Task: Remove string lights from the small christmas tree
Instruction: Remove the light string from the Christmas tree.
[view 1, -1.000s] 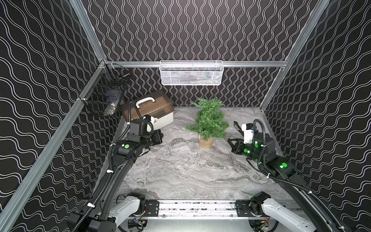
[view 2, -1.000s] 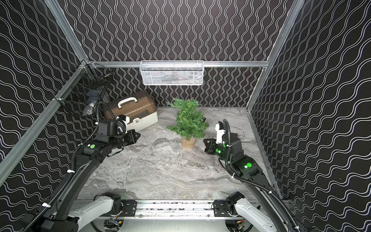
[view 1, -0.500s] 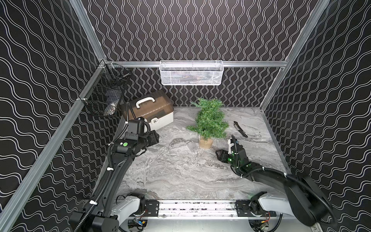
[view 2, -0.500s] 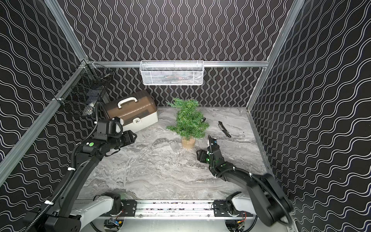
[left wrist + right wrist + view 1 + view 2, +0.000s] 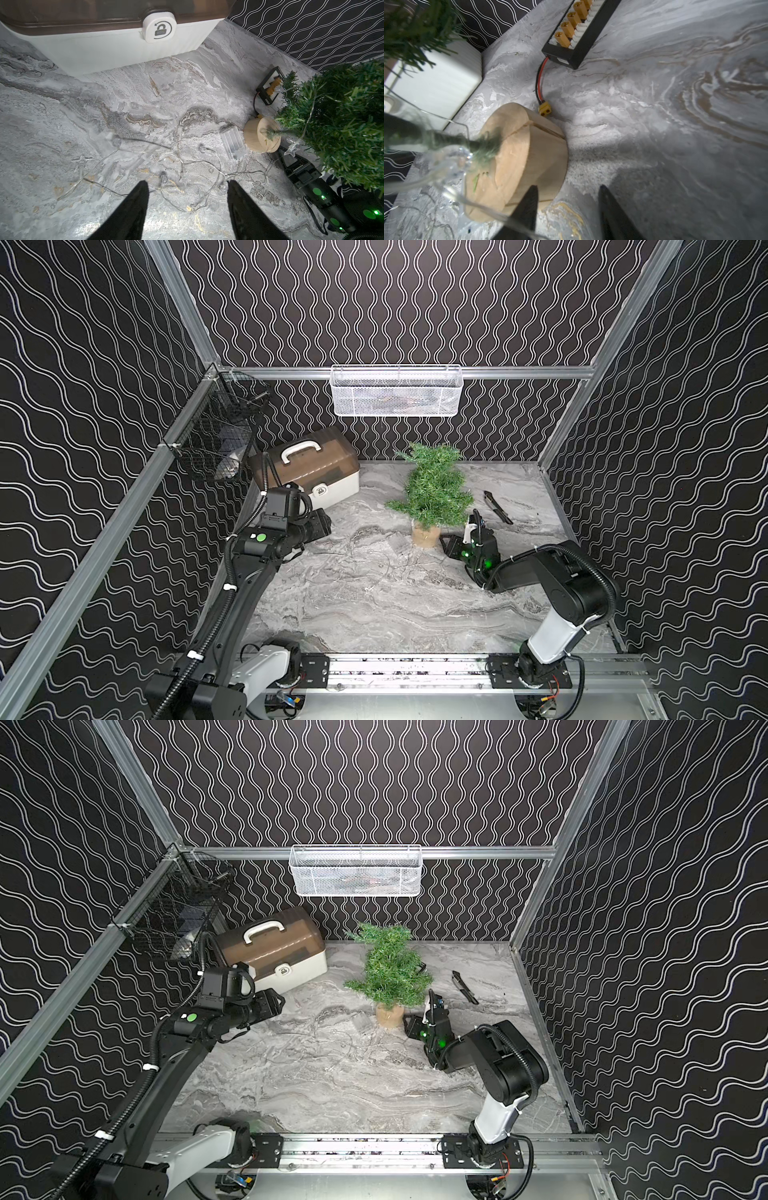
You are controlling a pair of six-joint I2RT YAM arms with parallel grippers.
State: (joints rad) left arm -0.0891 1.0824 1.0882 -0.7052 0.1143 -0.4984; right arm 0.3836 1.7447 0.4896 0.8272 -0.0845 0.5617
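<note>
The small christmas tree [image 5: 434, 493] [image 5: 390, 969] stands upright on its tan round base [image 5: 527, 158] near the back of the table. Most of the string lights [image 5: 187, 166] lie loose on the marble in front of it, with the clear battery box [image 5: 231, 141] [image 5: 400, 545] beside the base. One strand [image 5: 311, 108] still runs up through the branches and past the trunk [image 5: 452, 158]. My left gripper [image 5: 187, 182] [image 5: 322, 526] hangs open above the loose wire, holding nothing. My right gripper [image 5: 568, 187] [image 5: 451, 545] is open low beside the base, one finger overlapping its edge.
A white box with a brown lid [image 5: 307, 472] sits at the back left. A black connector board with yellow plugs [image 5: 579, 31] lies behind the tree, and a black stick tool [image 5: 498, 507] to its right. A white wire basket [image 5: 397, 391] and a black mesh basket [image 5: 216, 439] hang on the walls.
Both grippers have gone from shut to open. My right arm has folded in low and brought its gripper left to the tree's base. The left arm has barely moved.
</note>
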